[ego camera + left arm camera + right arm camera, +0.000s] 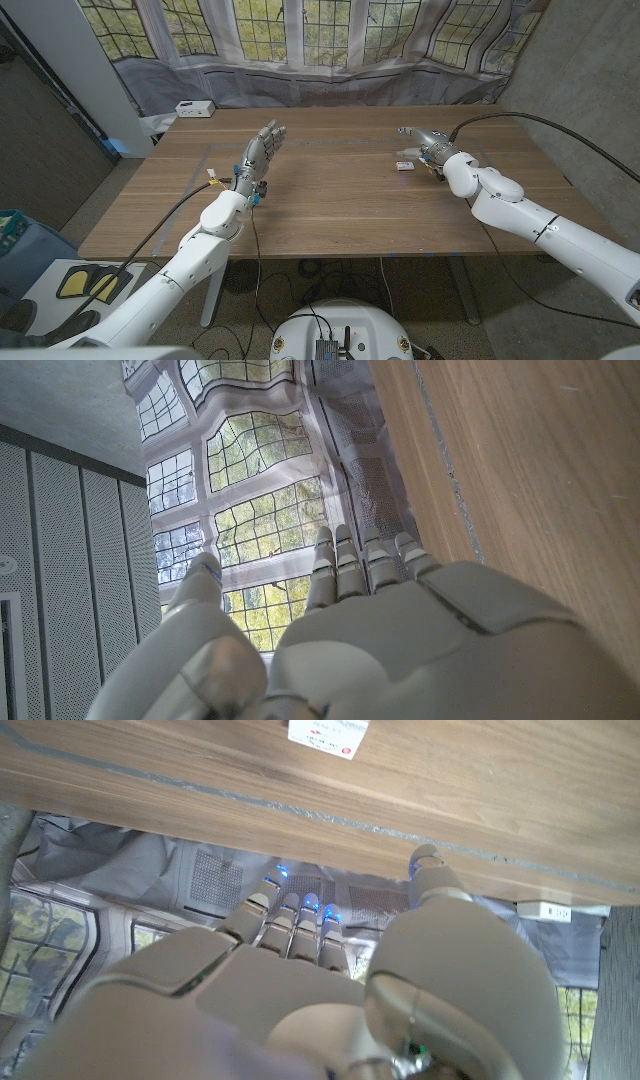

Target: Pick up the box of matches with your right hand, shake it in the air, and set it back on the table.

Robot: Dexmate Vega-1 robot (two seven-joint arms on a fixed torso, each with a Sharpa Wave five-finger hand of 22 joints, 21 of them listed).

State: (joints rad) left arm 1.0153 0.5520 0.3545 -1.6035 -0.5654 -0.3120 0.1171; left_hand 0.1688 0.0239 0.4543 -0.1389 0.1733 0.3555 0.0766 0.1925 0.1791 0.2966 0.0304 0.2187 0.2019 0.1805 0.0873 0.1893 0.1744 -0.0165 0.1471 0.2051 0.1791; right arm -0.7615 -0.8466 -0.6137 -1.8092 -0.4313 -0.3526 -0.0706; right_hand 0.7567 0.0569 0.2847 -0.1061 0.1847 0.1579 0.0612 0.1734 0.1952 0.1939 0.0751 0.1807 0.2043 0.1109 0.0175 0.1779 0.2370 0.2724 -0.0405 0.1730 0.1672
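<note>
A wooden table (330, 215) is stretching across the head view, with a draped backdrop and leaded windows behind it. Near its far left corner a small white device (194, 108) is sitting on the table top.

On the left side, the left hand (258, 155) is standing on its edge above the table, fingers straight and apart, holding nothing.

Right of centre, the box of matches (404, 166) is lying flat on the table, small and pale with a red mark on its face. Just beside it, toward the right, the right hand (425, 143) is hovering with its fingers extended toward the middle of the table and spread, gripping nothing; the box is lying apart from it.

The box is probably very light, thin cardboard that would dent under a hard squeeze, so a gentle pinch across its two long sides looks best. Lying so low, it may slide on the smooth wood before the fingers get hold.

The right wrist view is bringing the box of matches (328, 735) close enough to show red printing on a white label, detail the head view is losing. The head view alone is giving the layout of both arms. In the left wrist view, the left hand (370, 630) is reaching toward the windows, with bare wood alongside.
</note>
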